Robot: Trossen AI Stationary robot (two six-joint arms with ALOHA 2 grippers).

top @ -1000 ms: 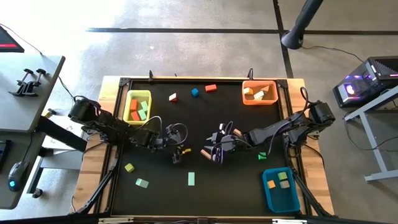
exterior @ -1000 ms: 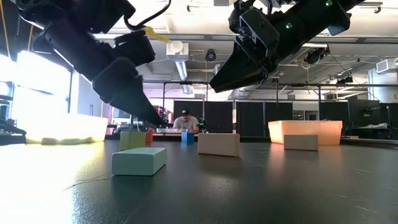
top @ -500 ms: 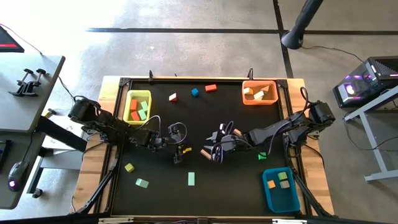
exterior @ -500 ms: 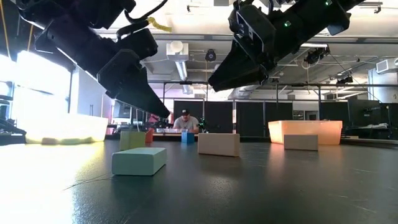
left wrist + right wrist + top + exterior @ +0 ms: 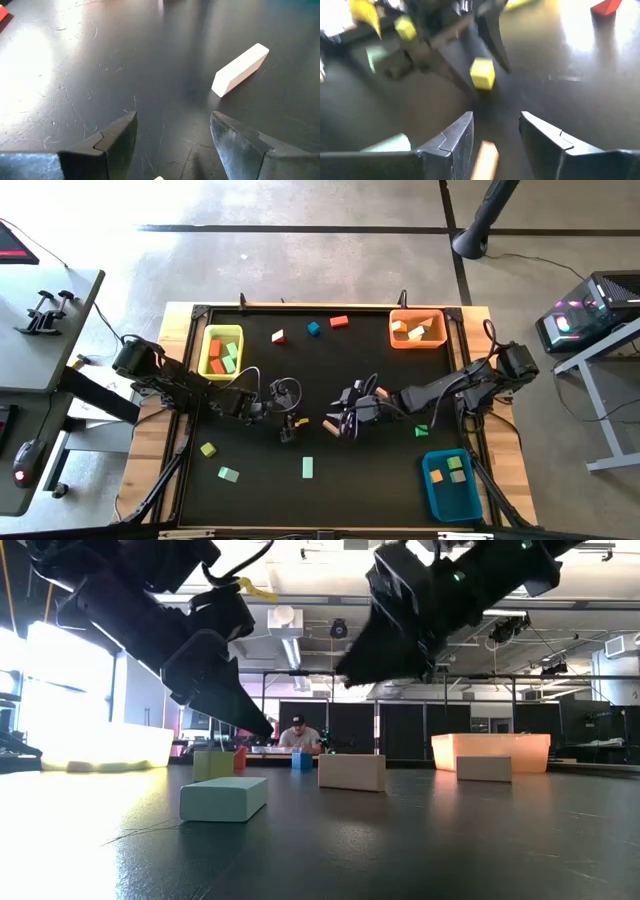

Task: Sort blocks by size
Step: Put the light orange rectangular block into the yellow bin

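A pink-tan bar [image 5: 330, 423] lies flat on the black table near its middle. It also shows in the low view [image 5: 351, 771] and the left wrist view [image 5: 240, 69]. A yellow cube [image 5: 300, 421] rests on the table just left of it and shows in the right wrist view [image 5: 482, 74]. My left gripper [image 5: 288, 430] is open and hangs just above the cube, touching nothing. My right gripper [image 5: 343, 425] is open above the bar's right end; in its wrist view the bar [image 5: 485, 157] shows between its fingers, clear of them.
The yellow bin [image 5: 221, 351] stands far left, the orange bin [image 5: 417, 328] far right and the blue bin [image 5: 451, 483] near right, each holding blocks. Loose blocks: red [image 5: 339, 321], blue [image 5: 313, 328], green [image 5: 421, 430], mint bar [image 5: 307, 467], mint [image 5: 228, 474], yellow-green [image 5: 208, 449].
My left gripper has risen a little from the yellow cube, which stays on the table. My right gripper has crept toward the table's left, over the pink-tan bar, staying open. The bar has not moved.
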